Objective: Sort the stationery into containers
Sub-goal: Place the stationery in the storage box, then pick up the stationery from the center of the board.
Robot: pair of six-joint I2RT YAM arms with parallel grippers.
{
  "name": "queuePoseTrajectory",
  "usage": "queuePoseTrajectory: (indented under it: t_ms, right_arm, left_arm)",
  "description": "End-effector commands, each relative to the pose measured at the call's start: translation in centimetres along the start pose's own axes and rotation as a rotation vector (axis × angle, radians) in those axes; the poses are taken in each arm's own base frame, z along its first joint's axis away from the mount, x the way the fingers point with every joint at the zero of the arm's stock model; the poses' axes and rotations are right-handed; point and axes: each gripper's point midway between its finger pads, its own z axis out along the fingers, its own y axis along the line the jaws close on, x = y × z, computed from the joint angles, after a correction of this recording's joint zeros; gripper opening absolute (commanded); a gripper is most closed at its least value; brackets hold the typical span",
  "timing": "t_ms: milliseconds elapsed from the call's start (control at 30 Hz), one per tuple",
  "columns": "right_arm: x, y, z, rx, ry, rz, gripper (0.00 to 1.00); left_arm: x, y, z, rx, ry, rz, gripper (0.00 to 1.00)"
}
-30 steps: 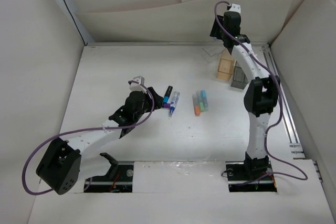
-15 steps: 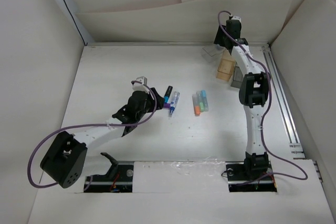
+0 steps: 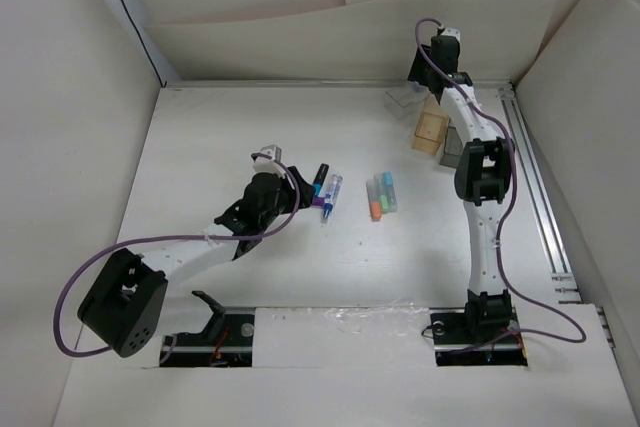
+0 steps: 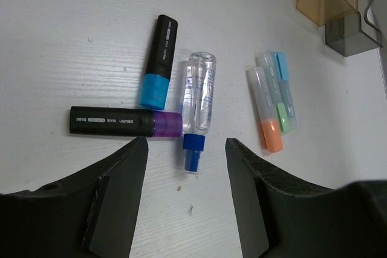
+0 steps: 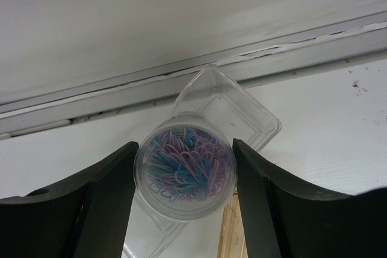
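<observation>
My left gripper (image 4: 187, 143) is open and empty, low over the table, with the pen's blue tip beyond its fingertips. Just ahead lie the purple-tipped marker (image 4: 121, 121), the black marker with teal band (image 4: 158, 58) and the blue-white pen (image 4: 198, 104). To their right lie short sticks, one orange-tipped (image 4: 266, 113) and one pale-blue (image 4: 281, 74). My right gripper (image 5: 185, 149) is at the far right and grips a clear plastic cup (image 5: 184, 173) full of coloured paper clips. The tan see-through plastic box (image 3: 430, 130) and the dark grey box (image 3: 452, 152) stand beside it.
A clear square plastic tray (image 5: 242, 110) lies under the held cup, close to the back wall's rail (image 5: 181, 80). White walls enclose the table on the left, back and right. A metal rail (image 3: 535, 177) runs along the right edge.
My right arm has folded in and come down toward the clear tray at the back. My left gripper has barely moved.
</observation>
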Motion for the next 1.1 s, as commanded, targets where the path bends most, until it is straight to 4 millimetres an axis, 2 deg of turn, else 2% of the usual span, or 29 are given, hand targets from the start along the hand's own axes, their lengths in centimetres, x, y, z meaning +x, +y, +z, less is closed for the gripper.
queuePoseTrajectory:
  t_ms: [0, 33, 167, 200, 233, 333, 400, 433, 467, 533, 567, 600, 667, 733, 767, 800, 833, 867, 900, 933, 1000, 1033, 1067]
  right_arm:
    - [-2.4, -0.1, 0.2, 0.006, -0.086, 0.013, 0.56]
    - [-2.4, -0.1, 0.2, 0.006, -0.086, 0.013, 0.64]
    - [-3.2, -0.1, -0.1, 0.011, -0.105, 0.017, 0.79]
    - [-3.9, 0.0, -0.6, 0.008, -0.117, 0.019, 0.81]
    - [-3.5, -0.1, -0.4, 0.01, -0.107, 0.017, 0.83]
    - [-4.2, 0.2, -1.1, -0.003, -0.116, 0.019, 0.87]
    - [-5.8, 0.4, -2.4, -0.01, -0.141, 0.024, 0.88]
    - [-5.9, 0.5, -2.7, -0.018, -0.137, 0.023, 0.88]
    - [-6.6, 0.5, -3.8, -0.019, -0.141, 0.024, 0.88]
    - [-7.4, 2.9, -5.6, -0.086, -0.167, 0.008, 0.79]
    - [-5.9, 3.1, -5.9, -0.095, -0.133, -0.017, 0.73]
    - [-7.8, 4.0, -8.3, -0.115, -0.171, -0.027, 0.47]
    - [-7.1, 6.6, -10.7, -0.168, -0.16, -0.054, 0.2]
    - [-5.9, 8.0, -13.8, -0.211, -0.147, -0.069, 0.0]
    - [-4.5, 10.4, -15.4, -0.272, -0.126, -0.088, 0.0]
    - [-0.8, 10.8, -15.9, -0.293, -0.054, -0.097, 0.0]
    - [-0.9, 11.9, -18.2, -0.331, -0.057, -0.095, 0.0]
    - [1.1, 14.1, -19.9, -0.376, -0.029, -0.121, 0.0]
    - [3.6, 14.4, -21.1, -0.389, 0.015, -0.143, 0.0]
    - [5.0, 15.1, -22.1, -0.408, 0.035, -0.159, 0.01]
    - [7.8, 16.4, -24.1, -0.433, 0.078, -0.169, 0.27]
    - [10.2, 16.3, -24.8, -0.45, 0.139, -0.171, 0.43]
    - [10.5, 16.7, -26.0, -0.485, 0.15, -0.161, 0.68]
  left_arm:
    - [-1.6, -1.3, -0.1, 0.042, -0.043, 0.008, 0.5]
    - [-1.6, -1.3, -0.1, 0.042, -0.043, 0.008, 0.5]
    - [-1.7, -1.2, -0.2, 0.035, -0.049, 0.008, 0.5]
    - [-1.7, -1.2, -0.2, 0.035, -0.049, 0.008, 0.5]
    - [-2.0, -1.3, -0.4, 0.04, -0.056, 0.007, 0.5]
    - [-2.0, -1.3, -0.6, 0.04, -0.056, 0.007, 0.5]
    - [-1.9, -1.2, -0.6, 0.035, -0.049, -0.001, 0.5]
    - [-2.2, -1.4, -0.8, 0.042, -0.058, -0.003, 0.49]
    - [-2.3, -1.5, -1.0, 0.044, -0.061, -0.004, 0.49]
    - [-2.7, -1.3, -1.2, 0.031, -0.075, -0.005, 0.49]
    - [-2.9, -1.5, -1.4, 0.037, -0.082, -0.015, 0.48]
    - [-2.8, -1.2, -1.4, 0.023, -0.08, -0.014, 0.48]
    - [-3.0, -0.7, -1.5, -0.006, -0.09, -0.022, 0.45]
    - [-2.9, -0.2, -1.5, -0.039, -0.085, -0.044, 0.43]
    - [-3.0, 0.0, -1.7, -0.047, -0.09, -0.044, 0.43]
    - [-3.2, 0.5, -1.7, -0.069, -0.095, -0.059, 0.42]
    - [-3.3, 0.5, -1.9, -0.069, -0.096, -0.06, 0.41]
    - [-3.1, 0.8, -1.9, -0.085, -0.091, -0.066, 0.41]
    - [-3.3, 0.7, -2.1, -0.079, -0.098, -0.068, 0.41]
    - [-2.7, 1.2, -2.1, -0.094, -0.081, -0.072, 0.41]
    - [-2.7, 1.4, -2.3, -0.105, -0.084, -0.071, 0.39]
    - [-3.0, 1.3, -2.8, -0.095, -0.096, -0.074, 0.39]
    - [-2.5, 1.7, -2.9, -0.1, -0.09, -0.072, 0.39]
